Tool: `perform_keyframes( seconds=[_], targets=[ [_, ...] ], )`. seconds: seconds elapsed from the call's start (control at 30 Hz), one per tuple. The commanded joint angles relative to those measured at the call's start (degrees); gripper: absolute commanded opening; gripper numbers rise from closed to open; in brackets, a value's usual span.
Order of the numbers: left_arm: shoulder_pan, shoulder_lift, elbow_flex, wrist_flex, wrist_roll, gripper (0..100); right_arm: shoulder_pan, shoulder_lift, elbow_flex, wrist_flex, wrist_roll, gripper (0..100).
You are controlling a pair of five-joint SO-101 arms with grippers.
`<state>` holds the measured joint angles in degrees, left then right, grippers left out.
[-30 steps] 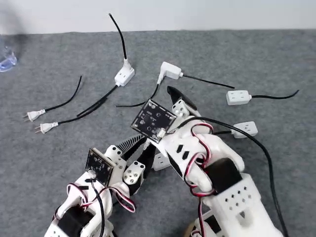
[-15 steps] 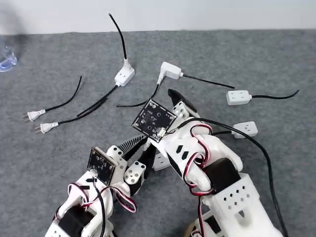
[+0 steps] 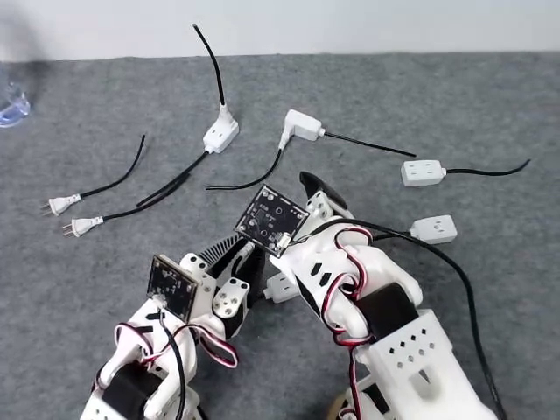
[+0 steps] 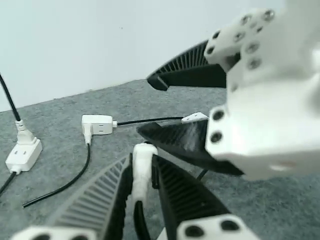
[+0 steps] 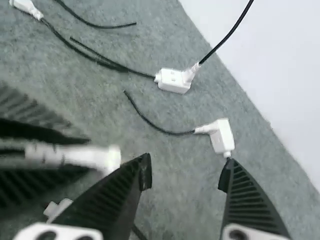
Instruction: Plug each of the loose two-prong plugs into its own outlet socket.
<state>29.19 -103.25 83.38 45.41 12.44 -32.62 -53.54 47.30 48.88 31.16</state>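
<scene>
i see my left gripper (image 4: 143, 161) clenched on the small white hard-plastic two-prong plug (image 4: 141, 176) between its fingers, which i judge light, rigid, slippery, best pinched across its flat sides, with my right gripper (image 5: 186, 172) released just beside it.

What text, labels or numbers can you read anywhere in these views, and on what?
No readable text in any view.
Too small to read: any markings on the wrist camera boards.
No print visible on the outlet sockets, the loose plugs, or the plug in the left gripper.
</scene>
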Motion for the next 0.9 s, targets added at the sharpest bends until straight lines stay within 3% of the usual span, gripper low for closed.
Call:
perform_keyframes(
  seconds=[0.0,0.33,0.6,0.87],
  targets=[
    [-0.6,-1.1,-2.6,-1.0,0.3,1,0.1,1.3,-0.3,0.0,0.5,24.5],
    [-0.5,-1.1,-2.5,-1.1,0.1,1,1.1,1.2,-0.6,-0.8,0.9,24.5],
    [-0.4,-1.0,-2.8,0.9,0.1,1,11.5,-0.8,-1.8,0.2,-2.1,24.5],
    [1.6,-0.8,-6.1,6.6,-4.3,1,22.5,-2.7,10.0,0.2,-6.0,24.5]
  ],
)
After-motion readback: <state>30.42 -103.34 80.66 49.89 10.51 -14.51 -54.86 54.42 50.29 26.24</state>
